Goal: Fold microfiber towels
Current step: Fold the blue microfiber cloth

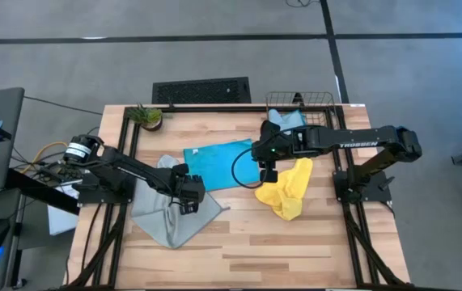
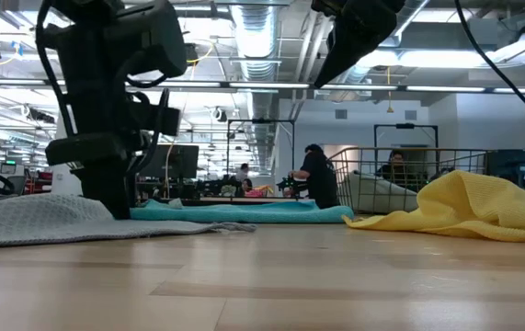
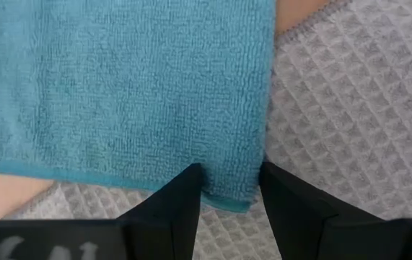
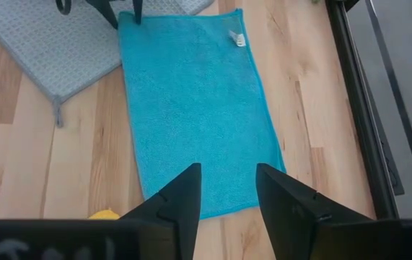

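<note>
A cyan-blue towel [image 1: 214,166], folded to a long rectangle, lies flat at mid-table. Its near left corner [image 3: 231,191] overlaps a grey-green towel [image 1: 162,218] spread on the table's left. My left gripper [image 3: 231,209] points down at that corner, open, one finger on each side of it. A yellow towel [image 1: 289,192] lies crumpled on the right. My right gripper [image 1: 267,174] hangs open high above the cyan towel's right end [image 4: 213,195], with nothing between its fingers. A pale blue towel [image 1: 286,120] lies in the basket. My left gripper comes steeply from above at the cyan towel's corner [image 3: 234,195], its fingers [image 3: 184,202] standing either side of it over the grey-green towel. I cannot tell whether the fingertips touch either cloth.
A wire mesh basket [image 1: 299,103] stands at the far right edge, and a small potted plant [image 1: 146,118] at the far left corner. Bare wood lies along the near edge [image 1: 247,259]. People show in the room beyond the table.
</note>
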